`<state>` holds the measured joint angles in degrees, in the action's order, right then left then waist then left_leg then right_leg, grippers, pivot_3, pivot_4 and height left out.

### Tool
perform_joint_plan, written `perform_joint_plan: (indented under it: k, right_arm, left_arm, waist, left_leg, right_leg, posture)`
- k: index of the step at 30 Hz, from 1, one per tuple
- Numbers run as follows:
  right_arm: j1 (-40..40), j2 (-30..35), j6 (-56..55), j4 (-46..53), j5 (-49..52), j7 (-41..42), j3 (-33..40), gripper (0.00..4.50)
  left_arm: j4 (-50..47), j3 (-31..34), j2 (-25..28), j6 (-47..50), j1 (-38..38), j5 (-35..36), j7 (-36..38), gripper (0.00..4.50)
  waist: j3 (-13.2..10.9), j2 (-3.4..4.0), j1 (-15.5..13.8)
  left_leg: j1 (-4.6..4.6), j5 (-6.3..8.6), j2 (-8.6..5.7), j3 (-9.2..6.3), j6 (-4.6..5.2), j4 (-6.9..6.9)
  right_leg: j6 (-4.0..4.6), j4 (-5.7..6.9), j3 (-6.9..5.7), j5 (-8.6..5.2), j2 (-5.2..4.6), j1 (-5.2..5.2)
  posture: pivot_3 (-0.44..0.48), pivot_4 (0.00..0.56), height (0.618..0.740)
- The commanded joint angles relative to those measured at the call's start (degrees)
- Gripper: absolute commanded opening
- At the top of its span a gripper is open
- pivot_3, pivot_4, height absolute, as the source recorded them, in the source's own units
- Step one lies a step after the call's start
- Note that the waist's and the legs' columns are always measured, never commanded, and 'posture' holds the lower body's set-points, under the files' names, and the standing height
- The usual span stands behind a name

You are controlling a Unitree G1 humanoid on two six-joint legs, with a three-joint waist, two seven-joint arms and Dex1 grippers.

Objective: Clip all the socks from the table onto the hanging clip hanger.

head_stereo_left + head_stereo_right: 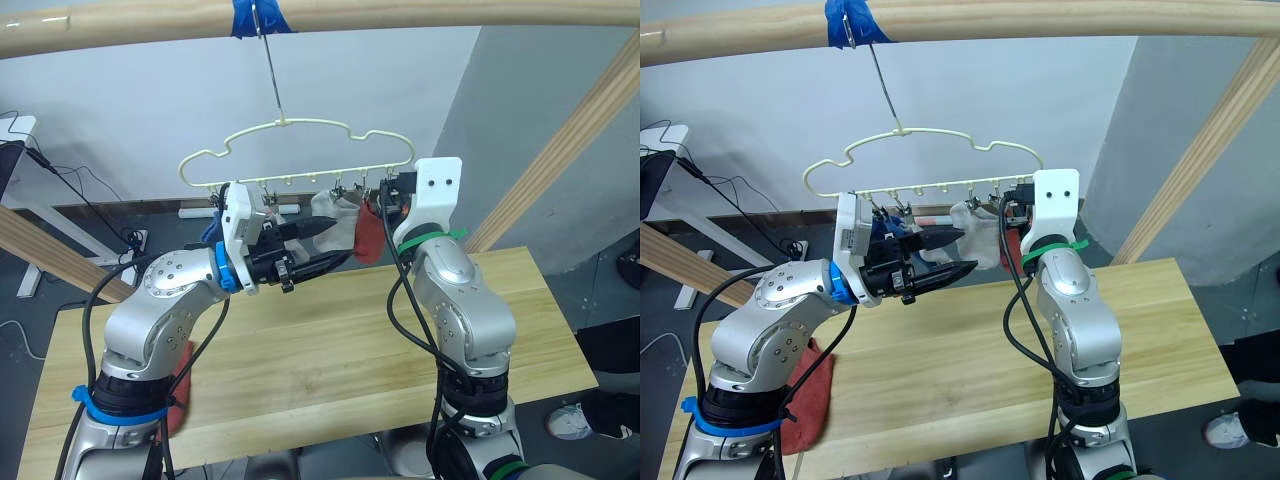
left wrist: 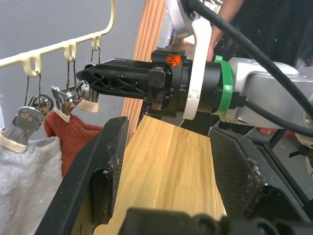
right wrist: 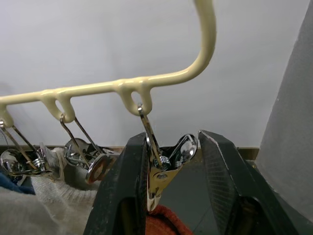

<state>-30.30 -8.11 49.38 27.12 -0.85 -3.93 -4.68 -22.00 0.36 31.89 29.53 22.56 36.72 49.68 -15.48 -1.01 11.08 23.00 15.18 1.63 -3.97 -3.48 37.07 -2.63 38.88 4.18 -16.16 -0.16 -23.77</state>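
Under the clip hanger (image 1: 300,150), right gripper (image 3: 168,183) spread around the empty end clip (image 3: 164,164), a red sock (image 1: 368,235) on the next clip, left gripper (image 1: 325,245) open and empty nearby, grey sock (image 1: 335,215) clipped beside, another red sock (image 1: 805,395) on the surface (image 1: 330,360).

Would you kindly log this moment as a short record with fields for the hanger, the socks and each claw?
hanger: clip hanger hangs by its hook from a wooden pole
socks hung: a grey sock and a rust-red sock clipped side by side; something blue behind the left arm
sock left: one rust-red sock on the table, near edge
left claw: open, empty, raised near the hung socks
right claw: open, fingers either side of the end clip
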Motion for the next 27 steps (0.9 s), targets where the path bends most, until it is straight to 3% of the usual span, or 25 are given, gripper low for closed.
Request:
perform_joint_plan:
  k: [1, 10, 17, 20, 25, 27]
  right_arm:
    - [-0.04, -0.76, -0.85, 3.23, 0.74, -0.27, -0.1, 1.66]
    - [0.09, -1.4, -0.65, 3.6, 1.5, -0.12, 0.05, 1.66]
    - [0.13, -1.25, -1.11, 3.78, 2.16, -0.26, -0.01, 0.08]
    - [0.07, -0.97, -1.44, 3.83, 2.5, -0.32, -0.15, 0.01]
    - [0.34, -0.6, -1.72, 4.08, 2.59, -0.18, -0.32, 0.01]
    - [0.19, -0.25, -1.73, 4.03, 2.51, -0.01, -0.34, 0.0]
  left_arm:
    - [-1.89, 0.0, 0.33, -1.03, -0.39, -0.04, 0.73, 2.89]
    - [-1.77, -0.05, 0.19, -1.23, -0.62, -0.44, 1.23, 2.89]
    - [-1.62, -0.01, -0.14, -1.39, -1.11, -0.77, 0.95, 2.89]
    - [-1.33, 0.02, -0.43, -2.2, -1.75, -2.16, -0.08, 2.89]
    - [-2.02, 0.93, -1.52, -2.58, -6.53, -6.85, -7.35, 2.89]
    - [-4.23, 3.59, -2.41, 0.58, -13.67, -7.92, -13.77, 3.06]
  waist:
    - [0.0, 0.0, 0.0]
    - [0.0, 0.0, 0.02]
    - [0.0, 0.0, 0.02]
    - [0.0, 0.0, 0.02]
    - [0.02, 0.01, 0.04]
    - [0.02, 0.01, 0.2]
  left_leg:
    - [0.0, 0.0, 0.0, 0.0, 0.0, 0.0]
    - [0.0, 0.0, 0.0, 0.0, 0.0, 0.0]
    - [0.0, 0.0, 0.0, 0.0, 0.0, 0.01]
    - [0.0, 0.0, 0.0, 0.0, 0.0, 0.02]
    - [-0.02, 0.0, 0.01, -0.03, 0.0, 0.02]
    - [-0.03, 0.0, 0.02, -0.08, 0.0, 0.01]
  right_leg:
    - [0.0, 0.0, 0.0, 0.0, 0.0, 0.0]
    - [0.0, 0.01, 0.0, 0.0, 0.0, 0.0]
    - [0.0, 0.02, 0.0, 0.0, 0.0, 0.0]
    - [0.0, 0.02, 0.0, 0.0, 0.0, 0.0]
    - [0.01, 0.03, 0.03, 0.0, -0.01, 0.0]
    - [0.01, 0.03, 0.04, 0.0, -0.02, 0.0]
  posture:
    - [-0.242, 0.255, 0.74]
    - [-0.246, 0.256, 0.74]
    - [-0.246, 0.256, 0.74]
    - [-0.246, 0.256, 0.74]
    - [-0.252, 0.253, 0.74]
    - [-0.251, 0.254, 0.74]
